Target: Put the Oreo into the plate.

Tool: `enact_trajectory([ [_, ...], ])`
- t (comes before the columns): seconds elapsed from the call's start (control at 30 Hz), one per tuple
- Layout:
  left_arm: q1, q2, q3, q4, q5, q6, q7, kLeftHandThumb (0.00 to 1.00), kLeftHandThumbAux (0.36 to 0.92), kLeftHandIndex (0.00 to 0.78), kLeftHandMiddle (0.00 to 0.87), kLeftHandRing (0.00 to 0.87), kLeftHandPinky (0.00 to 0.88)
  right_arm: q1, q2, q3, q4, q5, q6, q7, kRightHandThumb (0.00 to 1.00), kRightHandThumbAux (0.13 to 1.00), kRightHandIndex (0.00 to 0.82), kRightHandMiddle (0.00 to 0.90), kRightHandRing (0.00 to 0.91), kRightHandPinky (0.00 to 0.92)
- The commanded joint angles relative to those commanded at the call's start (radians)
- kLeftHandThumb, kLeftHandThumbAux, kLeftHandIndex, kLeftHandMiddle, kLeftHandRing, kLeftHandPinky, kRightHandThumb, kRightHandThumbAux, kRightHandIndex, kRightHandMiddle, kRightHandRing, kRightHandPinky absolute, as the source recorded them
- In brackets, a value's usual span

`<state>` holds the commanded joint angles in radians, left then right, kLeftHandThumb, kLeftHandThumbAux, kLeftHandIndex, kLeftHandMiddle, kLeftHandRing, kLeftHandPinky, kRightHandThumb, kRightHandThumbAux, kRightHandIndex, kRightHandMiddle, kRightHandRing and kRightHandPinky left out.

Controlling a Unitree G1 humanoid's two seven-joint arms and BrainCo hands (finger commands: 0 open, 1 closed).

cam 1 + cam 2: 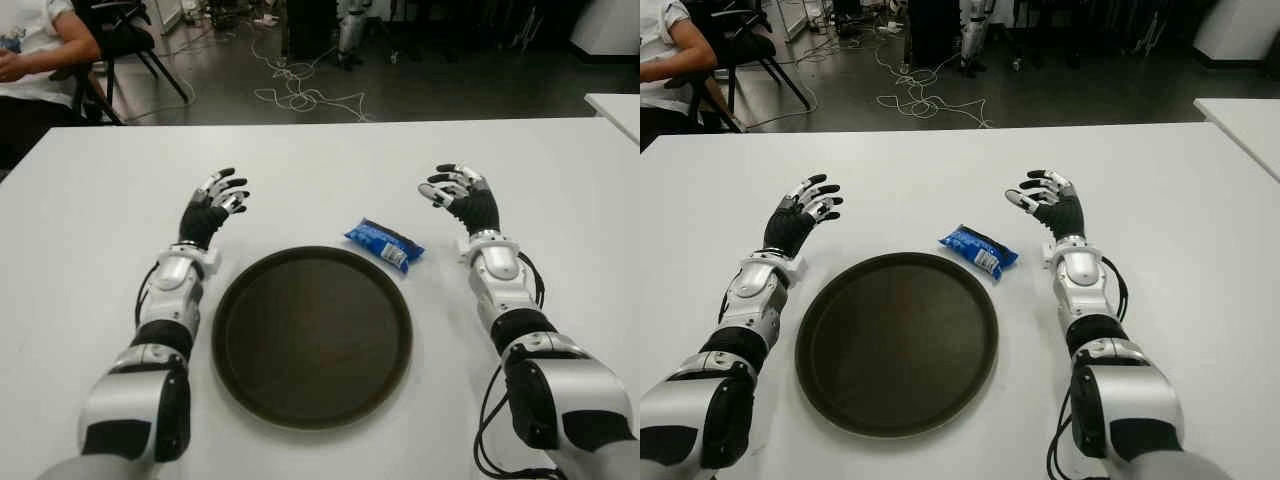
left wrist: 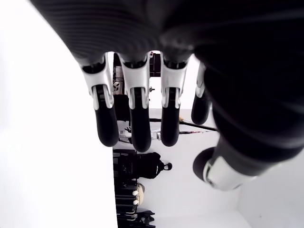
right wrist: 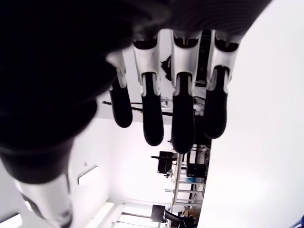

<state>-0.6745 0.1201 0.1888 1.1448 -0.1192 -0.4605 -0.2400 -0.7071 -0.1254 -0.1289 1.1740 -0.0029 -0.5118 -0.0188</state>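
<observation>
A big round dark plate (image 1: 312,335) sits close to the robot on the white surface (image 1: 330,170), and nothing is in it. Just past the plate's far right edge lies the Oreo (image 1: 384,243), a small blue pack, flat on the surface and right beside the rim, but I cannot tell if it touches. The left hand (image 1: 213,208) shows to the left of the plate, near its far edge, with its fingers (image 2: 135,114) spread out and a bit bent, and it holds nothing. The right hand (image 1: 460,200) shows to the right of the Oreo, near it but apart, and its fingers (image 3: 152,109) are spread out too, with nothing in them. Far back, past the surface, white cables (image 1: 300,85) lie in loops on the dark floor (image 1: 450,85). In the far left corner a person (image 1: 30,50) in a white top sits by a black chair (image 1: 125,35)
</observation>
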Motion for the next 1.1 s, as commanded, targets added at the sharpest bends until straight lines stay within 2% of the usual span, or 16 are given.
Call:
enact_trajectory([
  [0.13,0.0,0.002,-0.004,0.002,0.004,0.0,0.003,0.031,0.714,0.185,0.259,0.259,0.292,0.0,-0.009,0.023,0.0,-0.037,-0.008,-0.04,0.0,0.763,0.33,0.405,0.454,0.471],
  [0.27,0.002,0.003,-0.007,0.001,0.005,-0.006,0.005,0.026,0.712,0.188,0.26,0.26,0.297,0.004,-0.028,0.072,-0.003,-0.115,-0.019,-0.12,0.0,0.761,0.319,0.388,0.426,0.437],
  [0.5,0.003,0.004,-0.012,-0.003,0.006,-0.005,0.006,0.025,0.712,0.186,0.258,0.258,0.297,0.009,-0.06,0.151,-0.014,-0.244,-0.06,-0.267,0.0,0.733,0.245,0.31,0.334,0.344],
  [0.57,0.002,0.005,-0.013,-0.002,0.006,0.002,0.008,0.03,0.711,0.188,0.26,0.258,0.296,0.014,-0.078,0.186,-0.042,-0.299,-0.07,-0.324,0.0,0.73,0.23,0.293,0.315,0.323],
  [0.63,0.001,0.006,-0.014,-0.002,0.006,0.005,0.007,0.042,0.708,0.191,0.264,0.26,0.296,0.018,-0.104,0.238,-0.076,-0.378,-0.075,-0.386,0.0,0.729,0.198,0.248,0.264,0.259],
  [0.77,0.001,0.007,-0.015,-0.002,0.007,0.004,0.007,0.048,0.706,0.189,0.266,0.263,0.299,0.023,-0.13,0.294,-0.119,-0.455,-0.072,-0.437,0.0,0.72,0.153,0.195,0.209,0.199],
  [0.93,0.004,0.01,-0.02,-0.003,0.014,-0.003,0.009,0.041,0.702,0.189,0.264,0.263,0.298,0.032,-0.147,0.353,-0.168,-0.536,-0.035,-0.478,0.0,0.703,0.099,0.142,0.164,0.161],
  [1.07,0.006,0.012,-0.024,-0.004,0.024,-0.009,0.011,0.029,0.697,0.188,0.261,0.261,0.297,0.05,-0.164,0.405,-0.235,-0.606,0.029,-0.481,0.0,0.695,0.071,0.112,0.128,0.114],
  [1.1,0.007,0.012,-0.023,-0.005,0.024,-0.01,0.01,0.027,0.697,0.188,0.261,0.26,0.294,0.067,-0.172,0.424,-0.293,-0.633,0.067,-0.456,0.0,0.694,0.065,0.105,0.119,0.103],
])
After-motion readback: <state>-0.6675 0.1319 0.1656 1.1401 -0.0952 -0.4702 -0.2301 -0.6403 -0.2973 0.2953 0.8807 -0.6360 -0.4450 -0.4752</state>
